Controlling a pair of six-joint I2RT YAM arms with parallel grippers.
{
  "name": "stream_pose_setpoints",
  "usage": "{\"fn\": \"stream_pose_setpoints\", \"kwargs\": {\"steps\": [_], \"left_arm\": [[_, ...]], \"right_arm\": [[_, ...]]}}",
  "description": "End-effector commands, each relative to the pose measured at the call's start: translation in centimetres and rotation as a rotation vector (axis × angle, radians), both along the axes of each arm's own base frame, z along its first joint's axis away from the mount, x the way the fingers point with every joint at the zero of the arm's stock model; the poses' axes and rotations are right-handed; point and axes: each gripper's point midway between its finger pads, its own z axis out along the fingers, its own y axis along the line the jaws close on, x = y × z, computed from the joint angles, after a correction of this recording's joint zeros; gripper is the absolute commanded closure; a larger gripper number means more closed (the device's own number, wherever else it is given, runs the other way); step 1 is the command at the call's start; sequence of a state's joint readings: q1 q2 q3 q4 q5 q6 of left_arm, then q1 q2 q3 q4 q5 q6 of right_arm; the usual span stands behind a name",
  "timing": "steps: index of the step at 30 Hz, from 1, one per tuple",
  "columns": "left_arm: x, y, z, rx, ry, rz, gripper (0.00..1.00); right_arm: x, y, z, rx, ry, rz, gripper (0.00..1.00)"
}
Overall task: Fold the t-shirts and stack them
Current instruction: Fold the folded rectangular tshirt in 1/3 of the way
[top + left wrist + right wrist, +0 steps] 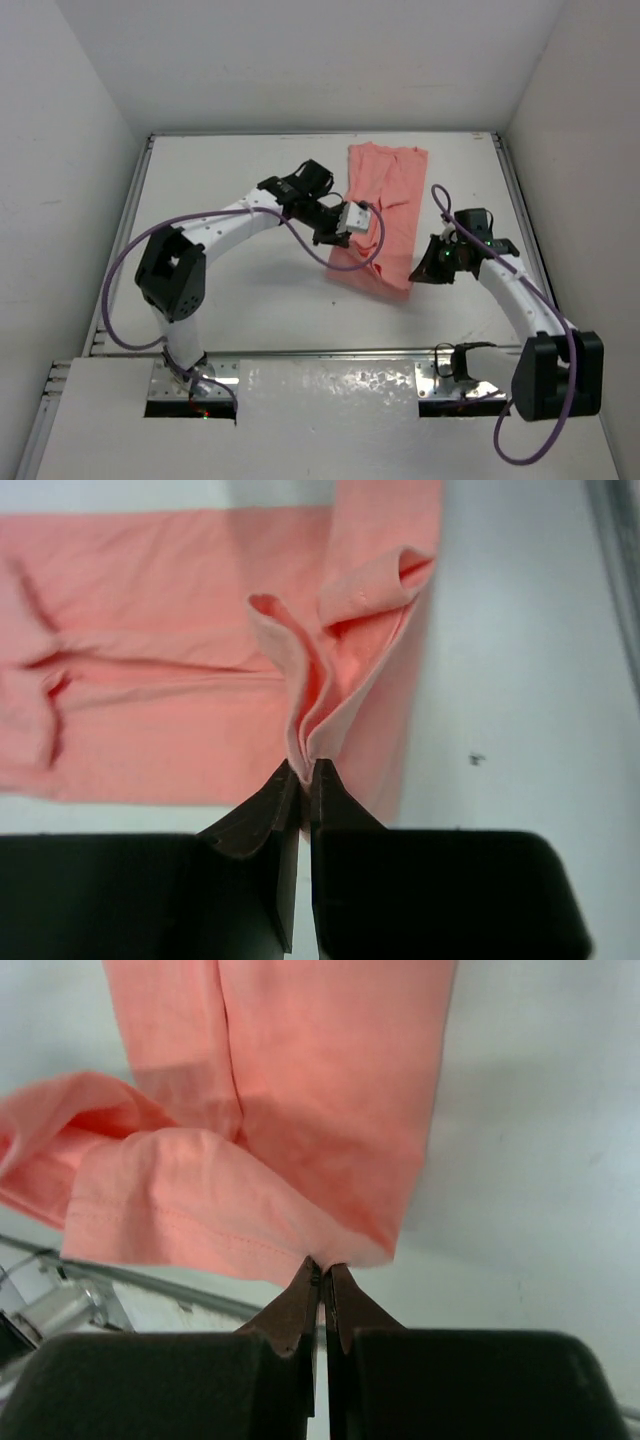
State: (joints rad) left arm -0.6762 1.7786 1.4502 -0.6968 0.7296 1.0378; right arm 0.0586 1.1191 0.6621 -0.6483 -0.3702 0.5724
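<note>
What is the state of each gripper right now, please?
Left gripper: closed, pinching a fold of the t-shirt.
Right gripper: closed, pinching the t-shirt at its edge.

My left arm (232,222) rises from its base on the near left, bends at the elbow and reaches rightward toward the middle of the workspace. The left gripper (305,772) has its jaws pressed together, pinching a bunched fold of the t-shirt (150,680). My right arm (520,295) leans up and to the left from its base. The right gripper (323,1265) is likewise clamped, its tips nipping the t-shirt's hemmed corner. The two grippers are near each other, not touching.
</note>
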Motion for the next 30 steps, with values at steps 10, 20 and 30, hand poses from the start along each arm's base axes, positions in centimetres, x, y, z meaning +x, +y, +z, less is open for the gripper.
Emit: {"fn": "stream_pose_setpoints", "kwargs": {"steps": [10,20,30], "left_arm": [[12.7,-1.0,0.9,-0.052,-0.030,0.411,1.00],[16.2,-2.5,0.1,-0.127,-0.104,0.426,1.00],[17.1,-3.0,-3.4,-0.120,-0.123,0.394,1.00]], "right_arm": [[13.1,-3.5,2.6,-0.060,-0.211,-0.125,1.00],[16.6,-4.8,1.0,-0.079,-0.203,-0.158,1.00],[18.5,-5.3,-1.1,-0.105,-0.182,-0.156,1.00]]}}
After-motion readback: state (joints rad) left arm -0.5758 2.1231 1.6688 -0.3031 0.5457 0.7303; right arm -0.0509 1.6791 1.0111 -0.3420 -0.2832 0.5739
